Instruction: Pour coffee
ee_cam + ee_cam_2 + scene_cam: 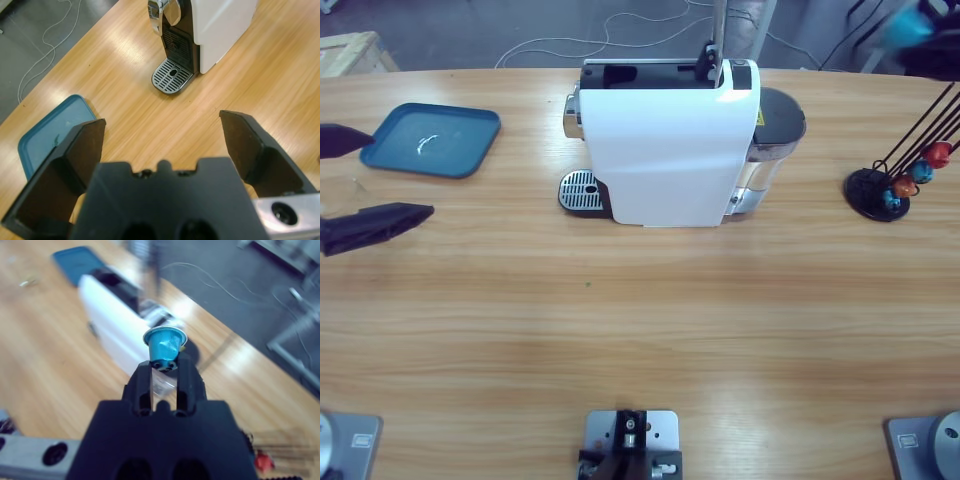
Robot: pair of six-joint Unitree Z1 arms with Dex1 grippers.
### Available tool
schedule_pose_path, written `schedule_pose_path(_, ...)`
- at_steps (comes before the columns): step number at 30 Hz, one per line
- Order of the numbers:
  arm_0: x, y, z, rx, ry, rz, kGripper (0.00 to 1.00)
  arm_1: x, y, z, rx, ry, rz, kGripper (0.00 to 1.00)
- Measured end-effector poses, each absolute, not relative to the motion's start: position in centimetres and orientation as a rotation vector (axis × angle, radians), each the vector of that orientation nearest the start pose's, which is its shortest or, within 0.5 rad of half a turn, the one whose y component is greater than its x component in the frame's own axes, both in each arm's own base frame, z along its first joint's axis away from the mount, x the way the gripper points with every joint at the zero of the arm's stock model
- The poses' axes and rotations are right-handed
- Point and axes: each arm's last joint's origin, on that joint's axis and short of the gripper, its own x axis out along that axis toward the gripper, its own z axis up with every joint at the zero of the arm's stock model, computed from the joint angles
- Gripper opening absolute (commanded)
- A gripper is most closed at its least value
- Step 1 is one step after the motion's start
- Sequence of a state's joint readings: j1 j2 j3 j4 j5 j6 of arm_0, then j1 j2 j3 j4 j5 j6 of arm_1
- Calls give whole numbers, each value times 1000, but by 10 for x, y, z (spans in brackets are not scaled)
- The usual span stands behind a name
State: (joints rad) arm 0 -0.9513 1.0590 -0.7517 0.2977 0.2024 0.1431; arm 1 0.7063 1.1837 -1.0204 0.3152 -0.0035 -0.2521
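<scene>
Here the left tool (162, 135) hangs above the wooden counter (640, 330) with its two black jaws spread wide apart and nothing between them. In the high view this tool (365, 185) enters from the left edge, beside a blue tray (432, 140) that lies flat on the counter. The same tray (52, 132) shows in the left wrist view, partly behind one jaw.

The right tool (164, 371) is clenched on a blue coffee capsule (165, 346), which it holds by the narrow bottom end, so that the silver rim points away from the camera. In the high view only a blurred blue shape (908, 27) shows at the upper right corner, and I cannot tell more about it there.

A white capsule coffee machine (670, 140) stands near the middle of the counter, with its lever raised and the slot on top open. Its round perforated drip grate (581, 190) sticks out toward the left, and nothing stands on the grate (172, 76). At the right side of the counter there is a black wire capsule holder (890, 185) with blue, orange and red capsules (920, 168) in it.

No coffee is visible in any view, neither at the machine nor on the counter.
</scene>
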Motion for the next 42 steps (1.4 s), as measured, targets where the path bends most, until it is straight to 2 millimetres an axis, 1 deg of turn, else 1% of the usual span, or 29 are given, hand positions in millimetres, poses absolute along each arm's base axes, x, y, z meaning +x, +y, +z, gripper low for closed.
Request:
schedule_pose_path(2, 96, -117, 330, 461, 471, -762, 991, 159, 157, 402, -507, 352, 843, 0)
schedule_pose_path(4, 96, -117, 330, 454, 471, -760, 991, 172, 185, 408, -577, 347, 918, 0)
schedule_pose_path(9, 95, -117, 328, 442, 481, -755, 991, 211, 237, 421, -636, 333, 1009, 0)
schedule_pose_path(11, 95, -116, 325, 443, 489, -754, 991, 223, 254, 418, -650, 340, 1034, 0)
schedule_pose_path(13, 94, -115, 322, 447, 499, -753, 991, 233, 268, 408, -666, 360, 1047, 0)
schedule_pose_path(16, 93, -114, 317, 449, 514, -751, 991, 247, 284, 387, -705, 409, 1045, 0)
schedule_pose_path(19, 93, -114, 315, 449, 520, -748, 991, 257, 293, 368, -742, 452, 1025, 0)
schedule_pose_path(21, 93, -113, 315, 451, 522, -745, 991, 262, 297, 364, -760, 460, 999, 0)
schedule_pose_path(28, 93, -112, 311, 446, 536, -738, 991, 273, 306, 372, -758, 413, 955, 0)
schedule_pose_path(31, 92, -112, 310, 448, 538, -738, 991, 277, 311, 370, -757, 413, 954, 0)
schedule_pose_path(42, 92, -112, 308, 440, 536, -736, 991, 277, 310, 369, -758, 415, 954, 0)
